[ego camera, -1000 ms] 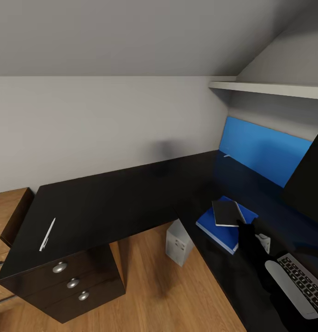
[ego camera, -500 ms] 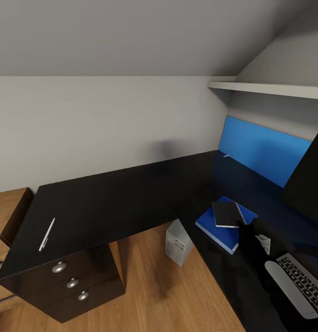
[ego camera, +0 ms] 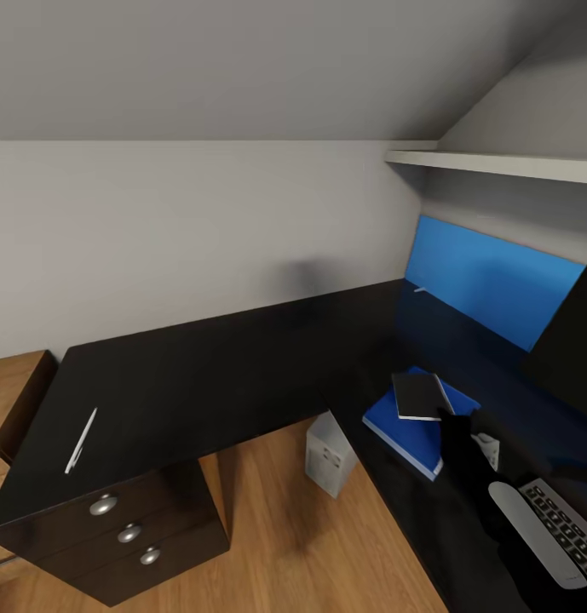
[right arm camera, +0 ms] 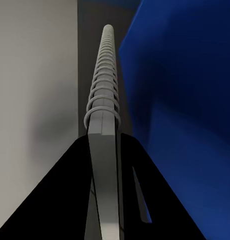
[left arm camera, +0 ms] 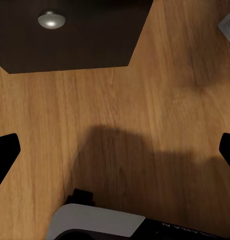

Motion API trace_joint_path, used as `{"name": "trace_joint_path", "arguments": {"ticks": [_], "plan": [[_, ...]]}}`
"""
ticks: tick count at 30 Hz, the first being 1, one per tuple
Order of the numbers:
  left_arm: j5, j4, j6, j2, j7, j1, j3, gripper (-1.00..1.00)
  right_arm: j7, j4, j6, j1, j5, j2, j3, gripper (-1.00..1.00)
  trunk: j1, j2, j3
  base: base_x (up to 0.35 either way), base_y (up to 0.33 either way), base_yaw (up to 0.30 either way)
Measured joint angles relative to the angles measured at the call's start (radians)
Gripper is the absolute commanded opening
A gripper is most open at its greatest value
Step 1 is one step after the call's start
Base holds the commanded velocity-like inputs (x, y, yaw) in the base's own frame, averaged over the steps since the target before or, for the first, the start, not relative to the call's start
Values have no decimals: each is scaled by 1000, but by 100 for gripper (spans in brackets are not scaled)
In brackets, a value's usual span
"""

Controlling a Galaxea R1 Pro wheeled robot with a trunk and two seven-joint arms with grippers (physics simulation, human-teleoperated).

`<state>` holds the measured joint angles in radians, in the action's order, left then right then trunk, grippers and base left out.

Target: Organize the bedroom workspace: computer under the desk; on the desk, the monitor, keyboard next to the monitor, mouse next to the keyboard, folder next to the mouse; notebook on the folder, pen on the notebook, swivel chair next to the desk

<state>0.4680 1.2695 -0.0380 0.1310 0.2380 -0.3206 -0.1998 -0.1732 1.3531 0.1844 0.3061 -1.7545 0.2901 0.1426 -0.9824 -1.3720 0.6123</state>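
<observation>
Notebook is held in the air above the blue folder, on the right wing of the black L-shaped bench; my right jaws are closed on its near edge. In the right wrist view I see the notebook edge-on, spiral binding running away from the camera, clamped between the black fingers, with the folder blue beside it. Pen sits well apart on the bench's left end, above the black drawers with round silver knobs. Computer, small white tower, stands on the wooden floor under the bench's inner corner. Keyboard is at the lower right on the bench, partly behind my right arm; monitor is cut off at the right edge. A blue wall panel backs the bench under a white shelf. Left jaws hang open over the floor, both fingertips spread wide, near a drawer knob.
</observation>
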Motion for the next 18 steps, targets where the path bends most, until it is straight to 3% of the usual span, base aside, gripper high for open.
{"name": "trace_joint_path", "arguments": {"ticks": [18], "plan": [[1, -6, 0, 1, 0, 0, 2, 100, -3, -8, -3, 0, -1, 1, -2, -100, 0, 0, 0, 10, 0, 0]]}}
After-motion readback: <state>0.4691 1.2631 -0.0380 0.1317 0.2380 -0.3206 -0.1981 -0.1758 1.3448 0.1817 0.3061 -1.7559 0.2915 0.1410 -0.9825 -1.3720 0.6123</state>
